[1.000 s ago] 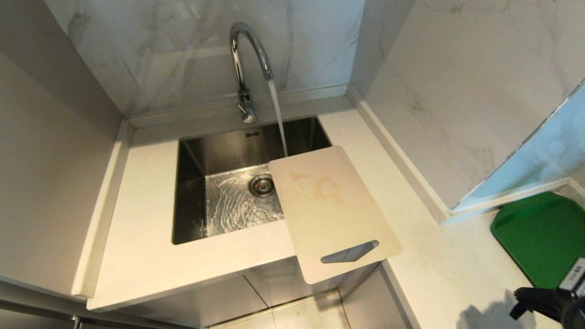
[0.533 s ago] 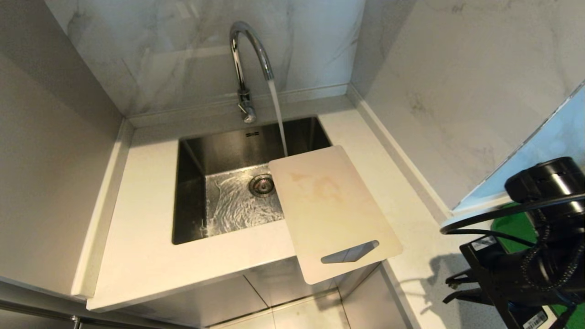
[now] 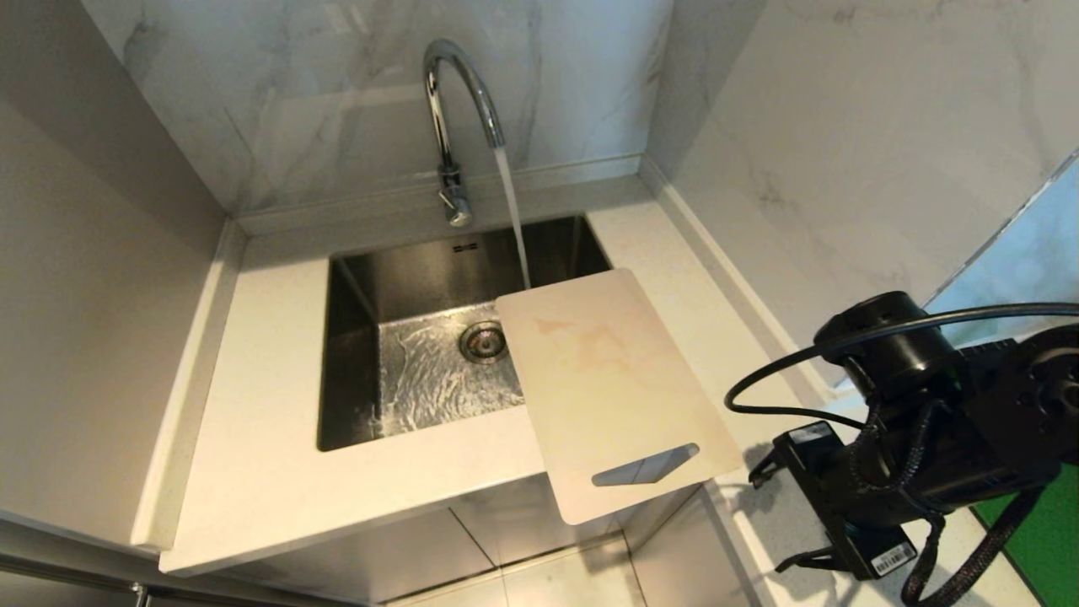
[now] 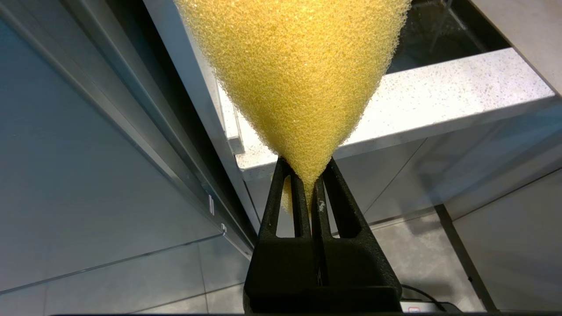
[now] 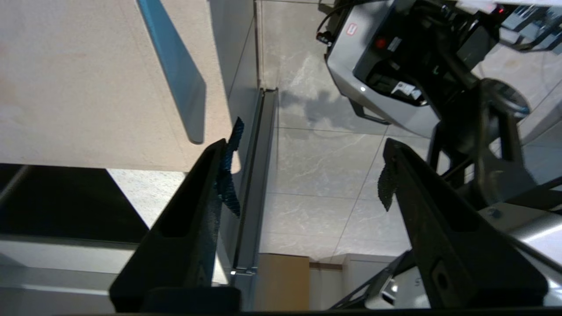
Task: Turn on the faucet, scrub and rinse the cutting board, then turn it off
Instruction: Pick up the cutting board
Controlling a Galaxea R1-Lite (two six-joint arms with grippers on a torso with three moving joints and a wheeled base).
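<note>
Step in hand: the faucet (image 3: 459,118) is running, so you are now bringing the right gripper (image 5: 303,171) in to take the cutting board (image 3: 611,388); this is a judgement from how things lie.
Right gripper: its jaws stand wide apart and hold nothing; the handle end of the board lies just beyond its fingertips, off to one side.
Left gripper: the left gripper (image 4: 307,184) is pinched tight on a yellow sponge (image 4: 298,70) and sits higher than the counter (image 3: 278,472) edge, which lies ahead of its fingertips; it is out of the head view.
Cutting board: it lies flat, far end over the sink (image 3: 354,287), handle slot end jutting past the counter's front edge, near the right gripper.
Water: the stream falls into the sink just past the board's far edge, not onto it.
How to grip: come at the overhanging slot end, one finger above and one below, and close squarely on the edge.
Care: the plastic looks smooth and probably slick when wet, so grip deep.
Next need: the stained patch has to reach the stream, with the sponge above it.
</note>
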